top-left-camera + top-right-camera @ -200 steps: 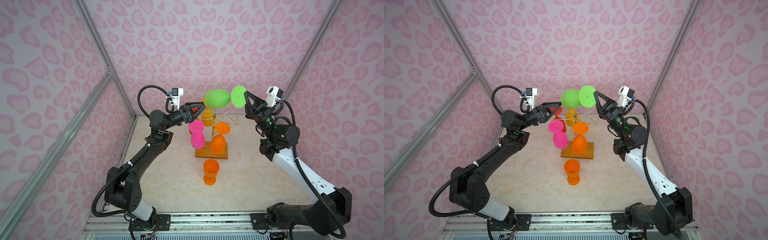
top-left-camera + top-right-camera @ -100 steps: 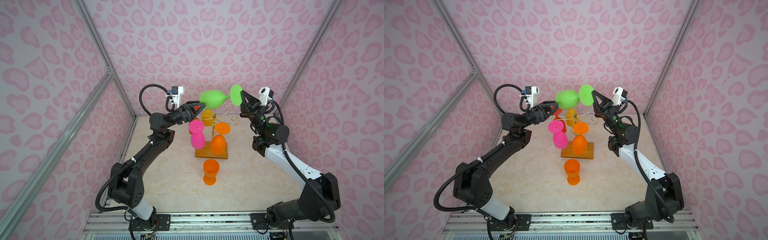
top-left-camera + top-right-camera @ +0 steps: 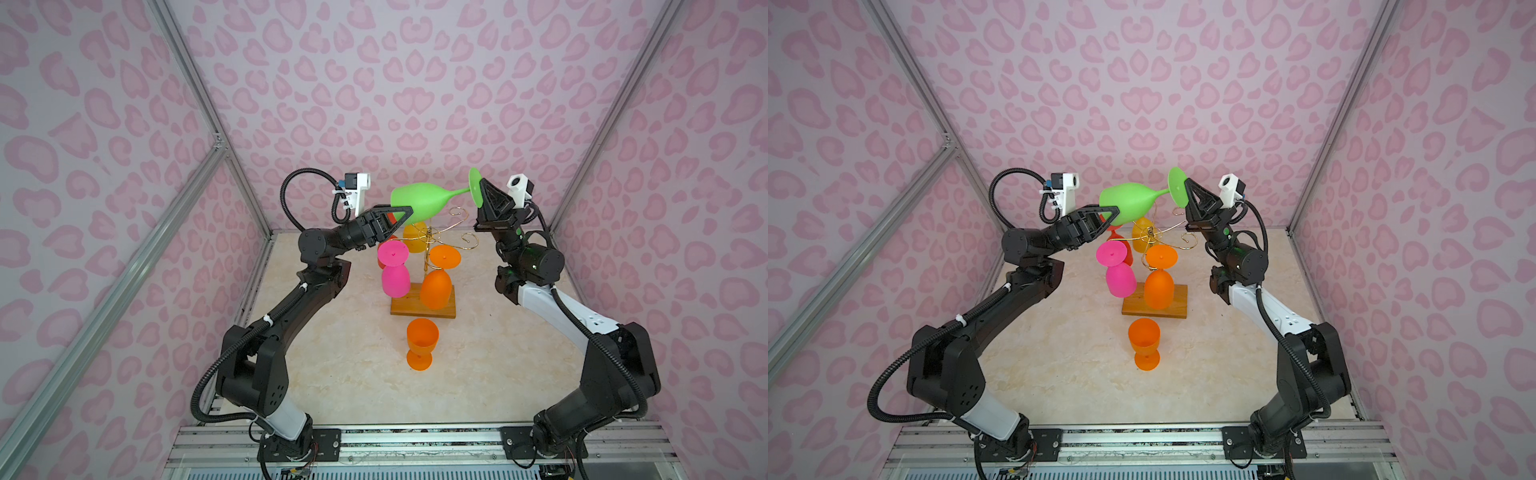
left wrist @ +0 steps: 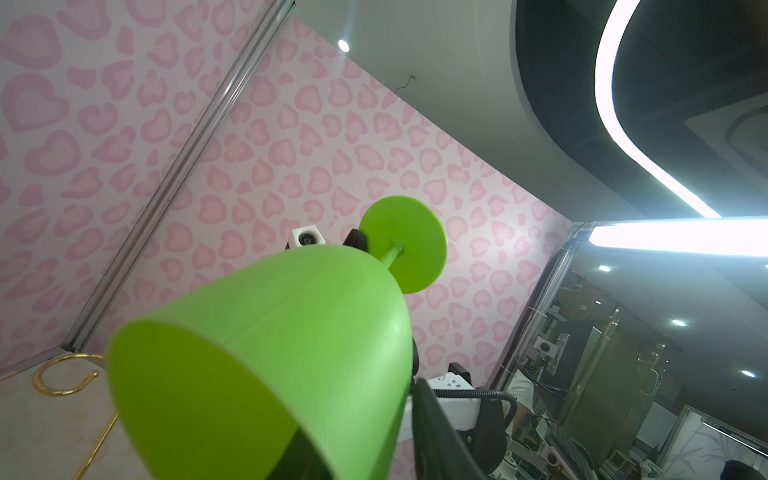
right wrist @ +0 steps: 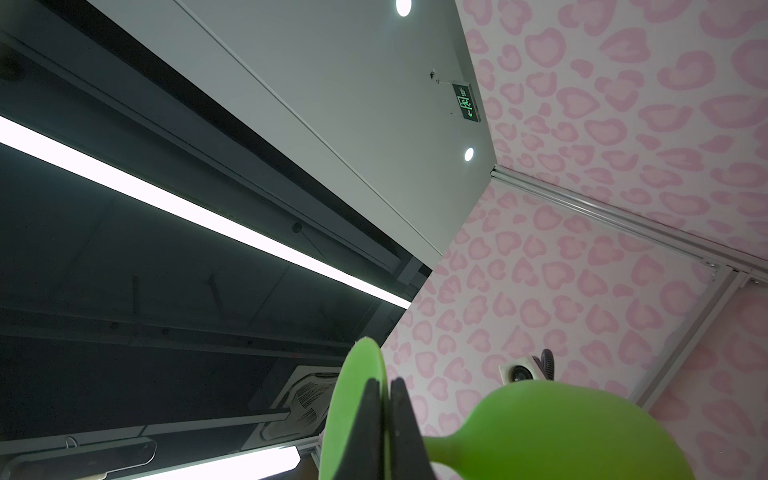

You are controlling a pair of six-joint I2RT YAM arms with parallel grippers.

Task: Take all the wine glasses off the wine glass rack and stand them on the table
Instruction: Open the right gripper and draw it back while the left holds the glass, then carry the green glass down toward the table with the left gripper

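Item: green wine glass (image 3: 419, 203) (image 3: 1129, 203), plastic, one piece
Location: in the air above the curled gold arms of the wine glass rack (image 3: 415, 307) (image 3: 1179, 299), spanning the two grippers
Long axis: close to level, foot end a little higher; mouth toward the left arm, foot toward the right arm, foot disc standing on edge
Right gripper (image 3: 484, 183) (image 5: 384, 386): jaws pressed onto the foot disc, one finger on each face
Left gripper (image 3: 409, 210) (image 3: 1117, 210): at the mouth of the bowl; the left wrist view shows one finger (image 4: 436, 432) outside the wall and dark gripper parts inside the bowl; whether the jaws press the wall cannot be told
Rack contents: pink glass (image 3: 395, 280) and orange glass (image 3: 435, 289) hanging bowl down, a yellow glass (image 3: 415, 239) behind them
Loose stock: orange goblet (image 3: 422, 340) upright on the table (image 3: 332, 353), just in front of the wooden base
Edges: pink heart-print walls on three sides with aluminium posts at the corners; metal rail (image 3: 415, 440) along the front
Open room: bare marble-look surface to either side of the rack and ahead of the goblet
Writing: green exit sign (image 5: 467, 104) on the ceiling with a running figure and arrow, its characters too small to read
Other detail: one gold hook (image 4: 62, 376) shows apart from the bowl in the left wrist view
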